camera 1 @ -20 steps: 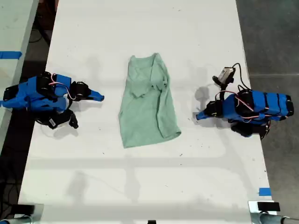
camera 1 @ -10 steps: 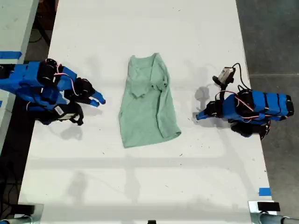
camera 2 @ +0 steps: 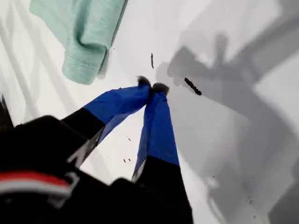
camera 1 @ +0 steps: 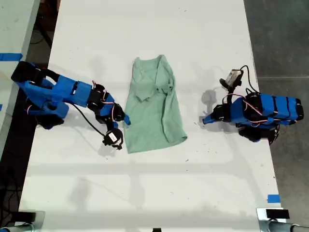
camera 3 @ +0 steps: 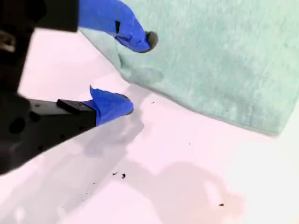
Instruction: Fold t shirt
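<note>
In the exterior view, my second hand (camera 1: 124, 119) sits at about eight o'clock from the middle of the t shirt (camera 1: 152, 108). Its blue-taped fingers are spread, one above the cloth and one over the bare worktop (camera 1: 145, 193), straddling the long side edge. I judge that stance is meant to pinch that edge so it can be lifted and carried across. The t shirt lies near the centre of the worktop, neck opening toward twelve o'clock and hem toward six. It is a pale mint-green knit, soft and wrinkled, already narrowed into a long strip with bunched folds near the collar (the sleeves look tucked in, though I cannot be sure). The hem corner at about five o'clock pokes out thick and rounded. At three o'clock from the shirt, well apart from it, my first hand (camera 1: 204, 120) rests low over the smooth white worktop with its fingertips pressed together on nothing, likely parked clear of the fold.
</note>
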You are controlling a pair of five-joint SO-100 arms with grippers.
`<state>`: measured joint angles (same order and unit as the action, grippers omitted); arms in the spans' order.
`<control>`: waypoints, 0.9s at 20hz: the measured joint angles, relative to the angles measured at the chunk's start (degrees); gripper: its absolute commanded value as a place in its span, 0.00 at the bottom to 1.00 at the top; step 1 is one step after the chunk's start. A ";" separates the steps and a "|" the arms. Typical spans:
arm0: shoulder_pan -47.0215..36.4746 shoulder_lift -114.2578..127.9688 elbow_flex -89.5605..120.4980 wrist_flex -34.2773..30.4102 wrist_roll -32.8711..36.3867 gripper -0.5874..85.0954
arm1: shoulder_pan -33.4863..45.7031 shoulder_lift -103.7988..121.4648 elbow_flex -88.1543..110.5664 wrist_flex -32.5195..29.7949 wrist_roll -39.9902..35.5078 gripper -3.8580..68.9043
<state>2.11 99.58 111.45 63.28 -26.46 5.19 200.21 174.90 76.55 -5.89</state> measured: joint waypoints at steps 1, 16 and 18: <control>0.26 -2.46 -0.70 -1.32 -0.44 0.21 | -0.26 0.00 0.00 0.00 0.00 0.07; 0.09 -13.97 -5.98 8.00 -1.93 0.01 | -0.53 0.00 0.00 0.00 0.00 0.07; -1.76 -10.37 -5.19 10.72 -1.32 0.01 | -0.53 0.00 0.00 0.00 0.00 0.07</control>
<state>0.35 89.21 106.26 74.00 -27.77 4.66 200.21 174.90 76.55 -5.89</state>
